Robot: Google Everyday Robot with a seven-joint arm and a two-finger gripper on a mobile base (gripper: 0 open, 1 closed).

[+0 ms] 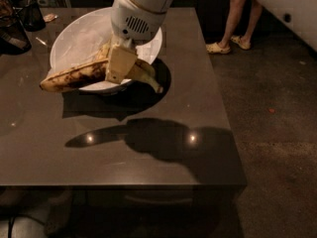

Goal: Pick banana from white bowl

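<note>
My gripper (120,63) is shut on the banana (79,76), a long yellow fruit blotched brown-black, gripped near its middle. The banana hangs roughly level in the air above the near rim of the white bowl (79,36), its dark tip sticking out to the left past the rim and its stem end pointing to the right. The wide white bowl sits on the dark table at the back left, partly hidden behind my gripper and the banana.
The brown table (148,148) has its right edge near the floor strip. A dark cup (32,15) and a dark object (12,33) stand at the back left. A person's legs in sandals (233,29) stand beyond the table's right side.
</note>
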